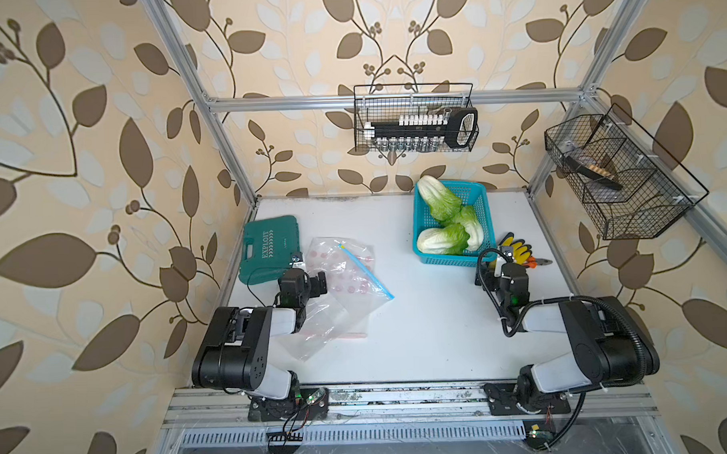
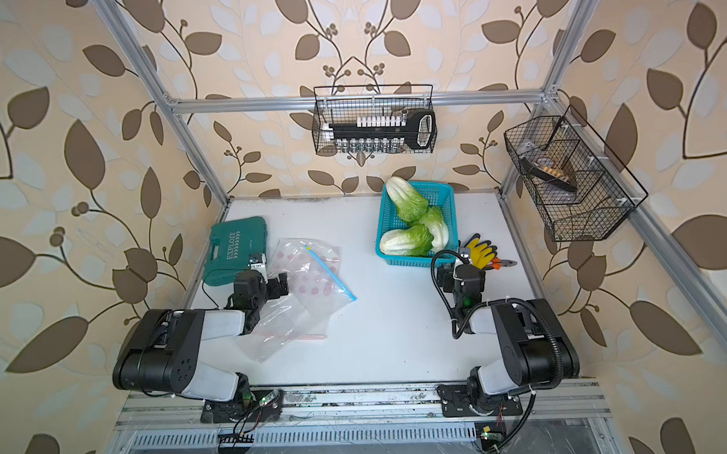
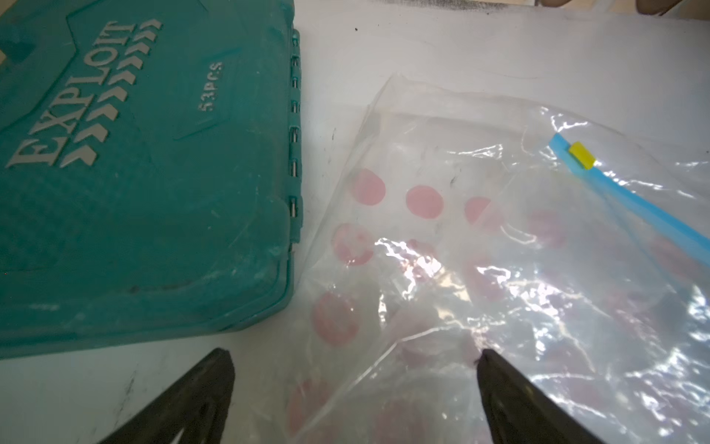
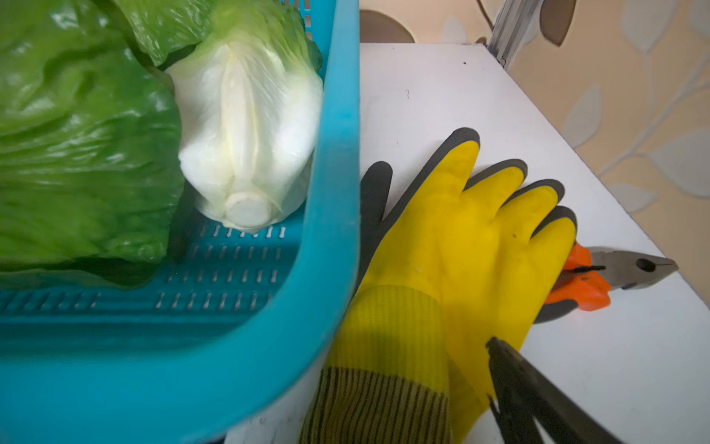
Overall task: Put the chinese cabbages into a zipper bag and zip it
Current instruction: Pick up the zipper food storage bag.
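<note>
We find the left gripper (image 3: 353,355) with its jaws spread wide and empty. One finger is above the zipper bag (image 3: 499,238), the other above bare table (image 3: 57,392). The bag lies crumpled just beside a green tool case (image 3: 153,192). The right gripper (image 1: 494,268) is likewise open and holds nothing. It hangs over the near corner of the blue basket (image 1: 450,261) and the yellow gloves (image 1: 514,247). All three chinese cabbages (image 1: 441,238) lie in that basket, well apart from the bag.
</note>
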Motion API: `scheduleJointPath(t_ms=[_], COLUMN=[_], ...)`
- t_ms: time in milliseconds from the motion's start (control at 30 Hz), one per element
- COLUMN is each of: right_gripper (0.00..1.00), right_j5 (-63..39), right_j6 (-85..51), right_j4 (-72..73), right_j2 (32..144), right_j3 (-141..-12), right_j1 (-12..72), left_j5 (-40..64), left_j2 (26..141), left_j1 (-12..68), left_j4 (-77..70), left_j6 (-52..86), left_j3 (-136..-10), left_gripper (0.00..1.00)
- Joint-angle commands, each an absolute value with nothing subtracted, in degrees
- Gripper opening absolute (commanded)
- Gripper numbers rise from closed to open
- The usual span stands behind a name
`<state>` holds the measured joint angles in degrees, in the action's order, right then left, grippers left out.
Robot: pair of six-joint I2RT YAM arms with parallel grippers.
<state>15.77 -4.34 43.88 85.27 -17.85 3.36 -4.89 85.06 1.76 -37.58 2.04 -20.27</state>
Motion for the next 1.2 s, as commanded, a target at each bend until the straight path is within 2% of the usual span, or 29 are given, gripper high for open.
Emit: scheduleJointPath(t_ms=[0, 533, 633, 733, 867, 900, 933, 1000, 1100, 1167], right_gripper=[1.0, 1.0, 1.0, 1.0, 1.0, 1.0, 1.0, 1.0, 1.0, 1.0], right_j5=[17.5, 17.5, 17.5, 20.5, 26.3, 30.1, 30.9, 31.6, 32.3, 25.8], right_j6=[-3.3, -3.4, -3.4, -3.1, 2.0, 2.8, 0.9, -7.4, -23.2, -27.9], right_j4=[48.8, 48.9, 48.9, 48.3, 56.9, 52.2, 41.6, 15.1, -15.9, -23.1], right_j2=[86.2, 86.1, 86.1, 84.3, 82.1, 78.1, 72.8, 64.5, 59.6, 57.8], right_j3=[-20.3, -20.2, -20.2, -19.8, -16.1, -17.1, -20.0, -29.0, -41.1, -43.2], right_j1=[3.1, 3.0, 3.2, 4.8, 9.6, 11.4, 11.9, 11.3, 11.4, 11.4], left_j5=[-3.4, -3.3, 1.7, 1.2, -7.5, -10.1, -12.9, -17.3, -26.3, -26.3], left_j2=[85.6, 85.7, 85.6, 84.9, 75.1, 73.3, 71.5, 67.6, 61.8, 58.8], left_j1=[0.9, 0.9, -1.9, -1.4, 2.7, 3.5, 3.9, 5.7, 11.2, 12.4], left_j4=[-42.0, -41.9, -41.9, -42.8, -26.2, -23.3, -20.5, -15.3, -3.0, 7.4], left_j6=[0.7, 0.6, 1.7, 1.0, 0.9, 2.5, 5.8, 10.8, 17.5, 23.7], left_j3=[-22.2, -22.3, -22.3, -21.8, -26.8, -27.6, -28.2, -29.3, -33.6, -37.9], left_gripper=[0.99, 0.99, 0.99, 0.99, 0.99, 0.99, 0.99, 0.99, 0.99, 0.99])
